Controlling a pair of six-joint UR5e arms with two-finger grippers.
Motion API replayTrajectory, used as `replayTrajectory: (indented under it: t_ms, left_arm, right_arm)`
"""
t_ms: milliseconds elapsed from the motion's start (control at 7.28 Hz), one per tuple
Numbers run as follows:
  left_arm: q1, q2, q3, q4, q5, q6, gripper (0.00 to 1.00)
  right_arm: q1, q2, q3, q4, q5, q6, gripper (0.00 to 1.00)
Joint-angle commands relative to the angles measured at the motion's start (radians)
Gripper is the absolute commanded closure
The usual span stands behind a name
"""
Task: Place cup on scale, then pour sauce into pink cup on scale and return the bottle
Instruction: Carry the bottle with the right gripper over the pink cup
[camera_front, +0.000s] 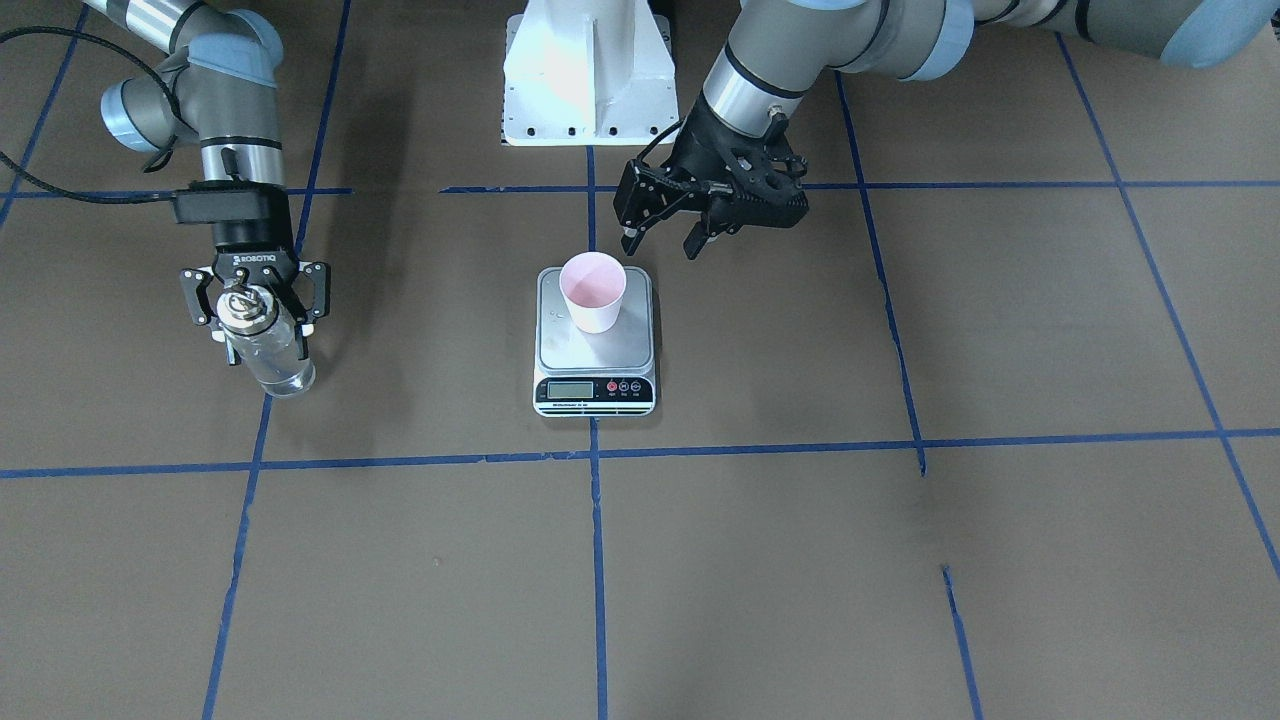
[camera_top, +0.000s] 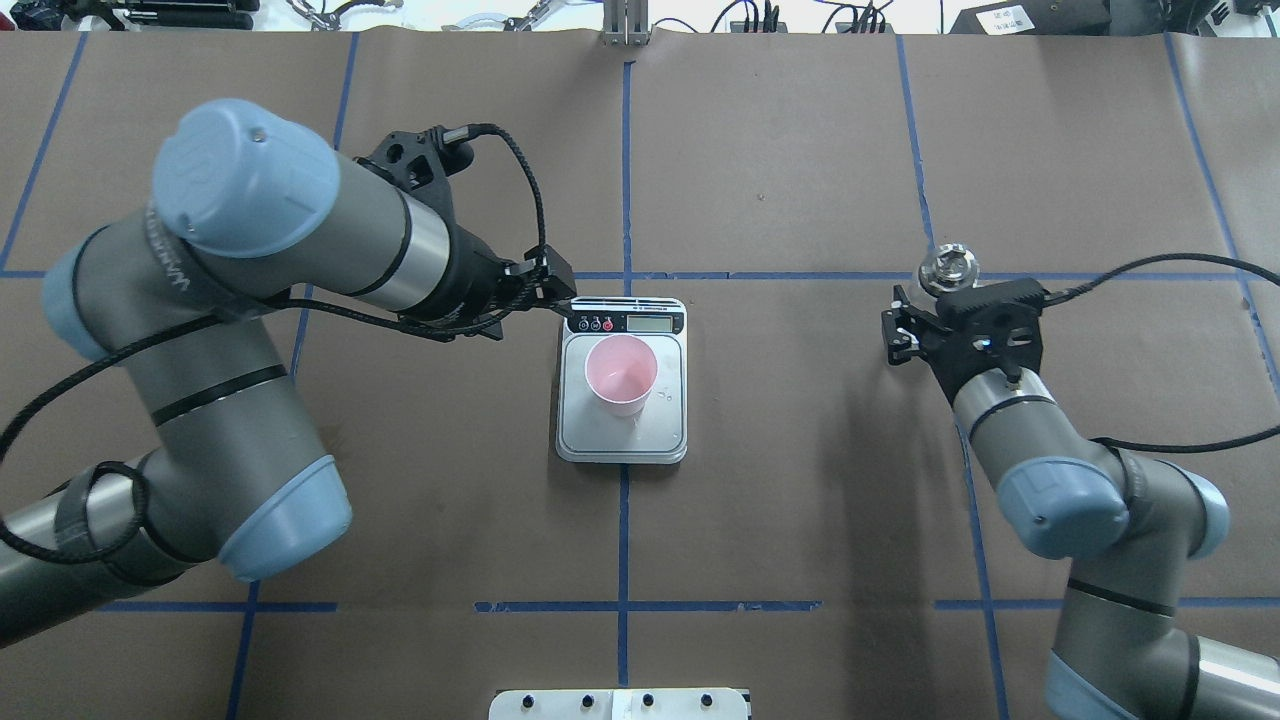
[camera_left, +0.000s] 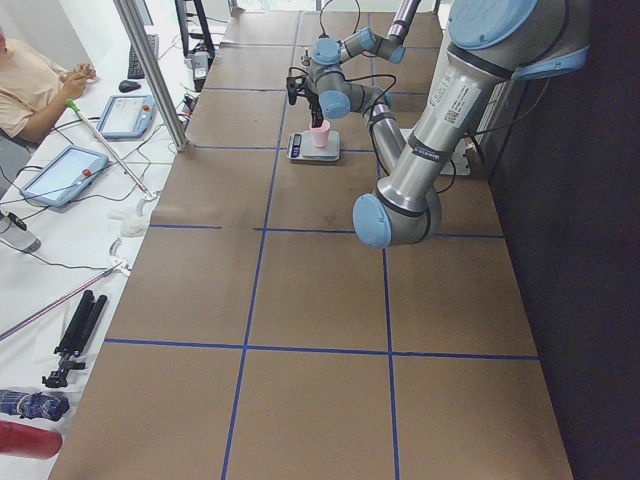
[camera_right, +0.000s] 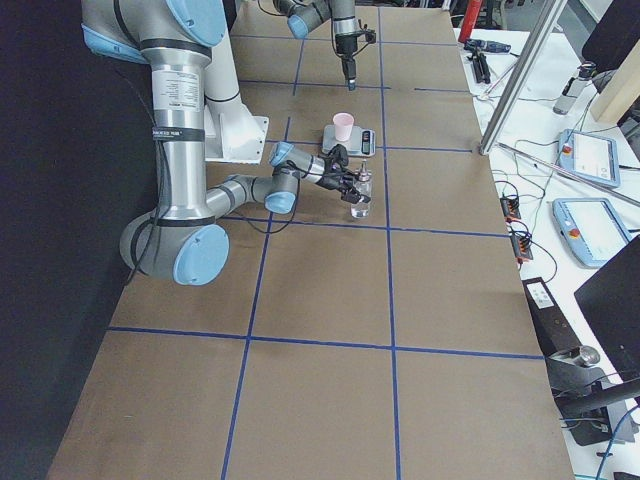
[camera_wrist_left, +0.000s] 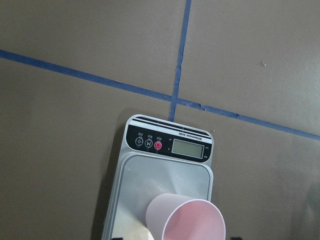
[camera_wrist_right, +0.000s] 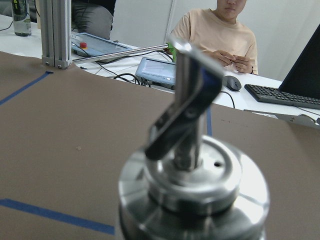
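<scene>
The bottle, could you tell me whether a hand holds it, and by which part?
The right hand grips the bottle around its upper end; the left hand is open and empty.

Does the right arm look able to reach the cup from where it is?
Probably yes: nothing stands between the bottle it holds and the cup on the scale, though the open left gripper hovers nearby.
</scene>
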Motion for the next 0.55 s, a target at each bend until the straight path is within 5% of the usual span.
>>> replayTrajectory:
  t_ms: [0,412]
  left_arm:
    - [-0.032,0.075,-0.076,0.007,-0.001,0.034,0.23]
    - [-0.057,0.173,-0.136,0.01,0.0,0.085,0.23]
  right_arm:
    - [0.0,0.13,0.067,-0.292,-0.029,-0.028,1.0]
    - [-0.066,0.322,0.078,-0.737,-0.116,-0.03,1.0]
